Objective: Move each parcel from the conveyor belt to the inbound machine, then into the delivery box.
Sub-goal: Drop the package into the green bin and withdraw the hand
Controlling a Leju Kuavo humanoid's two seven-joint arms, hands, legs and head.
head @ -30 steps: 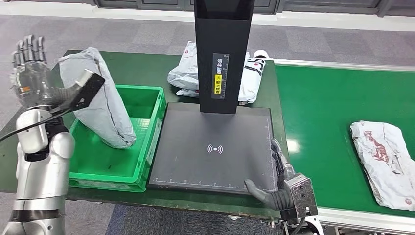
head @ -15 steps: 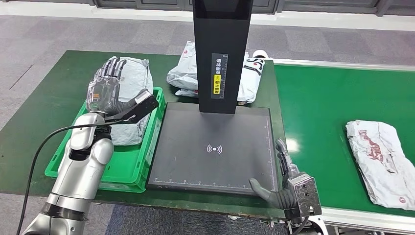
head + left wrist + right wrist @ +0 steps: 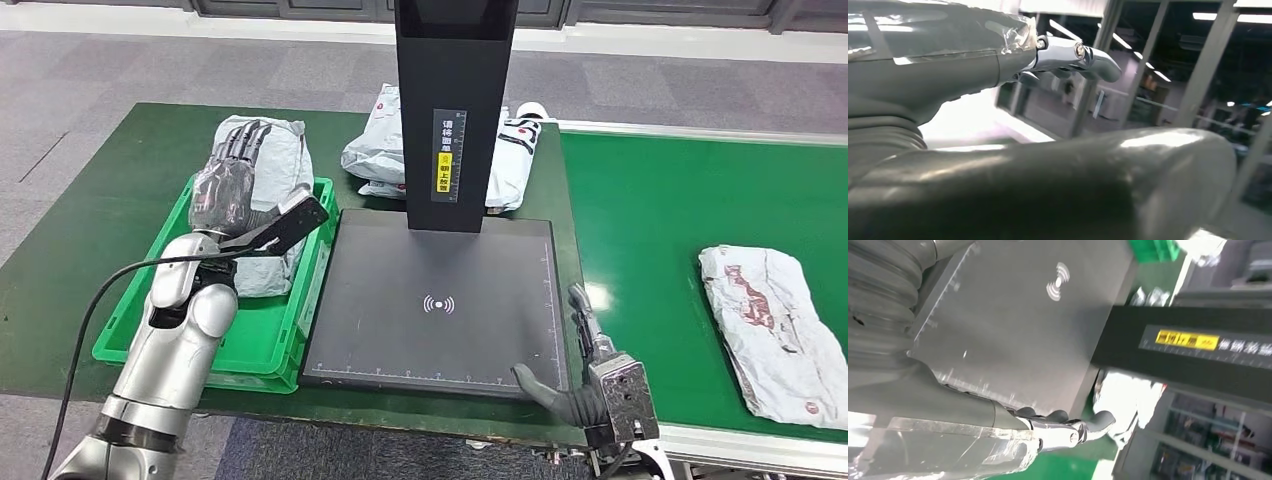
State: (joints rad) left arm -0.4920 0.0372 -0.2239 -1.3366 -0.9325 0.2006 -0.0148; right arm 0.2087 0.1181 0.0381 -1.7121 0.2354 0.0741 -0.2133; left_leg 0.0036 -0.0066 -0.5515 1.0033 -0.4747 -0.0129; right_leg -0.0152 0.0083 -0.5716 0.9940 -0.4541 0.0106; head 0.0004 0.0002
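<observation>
Since the parcel (image 3: 268, 190) dropped, left robot hand (image 3: 228, 182) hovers open.

Bright, even light; blurred wrist views

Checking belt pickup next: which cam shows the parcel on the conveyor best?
Head view. The white crumpled parcel lies flat and whole on the green conveyor belt, right of the scanner platform, clear of the right hand. The right wrist view looks across the platform and the left wrist view looks out into the room.
</observation>
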